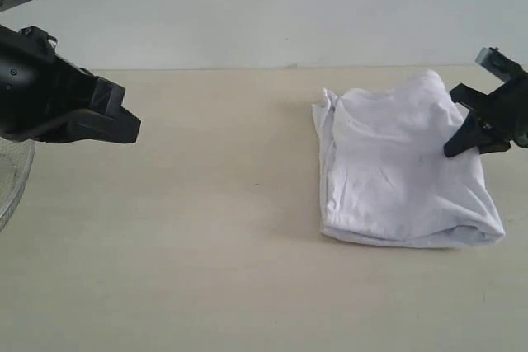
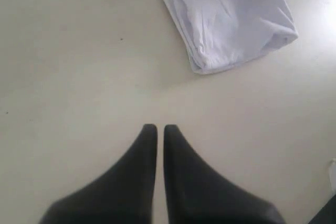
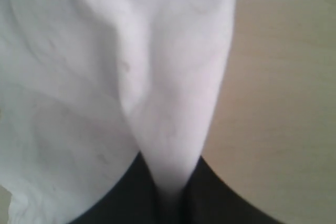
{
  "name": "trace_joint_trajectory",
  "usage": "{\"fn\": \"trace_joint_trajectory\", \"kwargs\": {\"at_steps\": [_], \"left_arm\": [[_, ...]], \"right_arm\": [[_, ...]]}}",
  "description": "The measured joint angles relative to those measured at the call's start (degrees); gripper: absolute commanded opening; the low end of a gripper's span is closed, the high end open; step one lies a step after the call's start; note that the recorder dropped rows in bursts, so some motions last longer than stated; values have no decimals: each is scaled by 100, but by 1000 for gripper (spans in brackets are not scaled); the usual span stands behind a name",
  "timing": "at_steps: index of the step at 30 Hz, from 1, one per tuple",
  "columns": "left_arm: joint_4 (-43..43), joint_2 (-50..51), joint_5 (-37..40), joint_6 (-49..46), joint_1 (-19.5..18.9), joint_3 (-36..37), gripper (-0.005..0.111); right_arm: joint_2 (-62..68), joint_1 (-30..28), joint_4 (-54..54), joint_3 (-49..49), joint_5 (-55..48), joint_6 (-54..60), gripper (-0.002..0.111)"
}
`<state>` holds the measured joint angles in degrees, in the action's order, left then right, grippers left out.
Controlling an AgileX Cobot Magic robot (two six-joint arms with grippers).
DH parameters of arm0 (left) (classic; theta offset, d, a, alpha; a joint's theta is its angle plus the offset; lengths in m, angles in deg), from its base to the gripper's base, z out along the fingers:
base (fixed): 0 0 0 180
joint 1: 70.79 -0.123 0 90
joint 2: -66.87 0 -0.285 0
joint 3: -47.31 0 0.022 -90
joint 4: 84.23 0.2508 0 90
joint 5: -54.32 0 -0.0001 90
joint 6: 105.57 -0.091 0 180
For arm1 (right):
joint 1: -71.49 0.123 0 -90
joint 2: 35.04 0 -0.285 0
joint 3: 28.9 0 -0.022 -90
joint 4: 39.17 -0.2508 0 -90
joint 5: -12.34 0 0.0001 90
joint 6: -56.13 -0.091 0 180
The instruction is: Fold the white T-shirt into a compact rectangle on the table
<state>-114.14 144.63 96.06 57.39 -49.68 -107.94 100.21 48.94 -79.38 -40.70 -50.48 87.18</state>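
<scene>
Two sets of fingers were closed at this moment, yours on either side. Your right fingers (image 3: 210, 198) were pinching a ridge of the white T-shirt (image 3: 105, 77). In the right wrist view the cloth narrowed to a wedge and ran down between the two dark tips, with a raised crease leading away from them. Bare counter (image 3: 283, 103) showed alongside the fabric. From the exterior view, those right fingers (image 1: 470, 133) met the garment at its right edge, toward the far corner, with the arm reaching in from the right border. Your left fingers (image 2: 149, 150) were pressed together with only a thin slit between them and nothing in it. They hung over bare counter (image 2: 79, 51), well apart from the shirt. In the exterior view the left fingers (image 1: 107, 117) sat at the far left, pointing toward the middle. The white T-shirt (image 1: 404, 162) lay on the right half of the counter (image 1: 206, 245), folded into a rough rectangle with plain white cloth facing up. It was wrinkled across its top. Layered edges were stacked along its left side, and the near edge was rounded and thick. The left wrist view showed the same bundle (image 2: 231, 19), with its folded layers visible at the edge nearest your left arm. A wire basket (image 1: 10, 179) was cut off by the left border, under the left arm.
</scene>
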Motion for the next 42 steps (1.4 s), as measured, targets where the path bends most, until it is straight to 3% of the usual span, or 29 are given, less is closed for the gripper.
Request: {"fn": "trace_joint_trajectory", "kwargs": {"at_steps": [28, 31, 35, 36, 42], "left_arm": [[0, 0, 0, -11, 0, 0, 5], [0, 0, 0, -11, 0, 0, 5], [0, 0, 0, -11, 0, 0, 5], [0, 0, 0, -11, 0, 0, 5], [-13, 0, -197, -11, 0, 336, 5]], "right_arm": [[287, -146, -8, 0, 472, -133, 1], [287, -146, -34, 0, 553, -147, 17], [297, -146, -140, -9, 730, -161, 63], [297, -146, -200, -36, 762, -161, 70], [228, -146, -339, -74, 833, -161, 70]]}}
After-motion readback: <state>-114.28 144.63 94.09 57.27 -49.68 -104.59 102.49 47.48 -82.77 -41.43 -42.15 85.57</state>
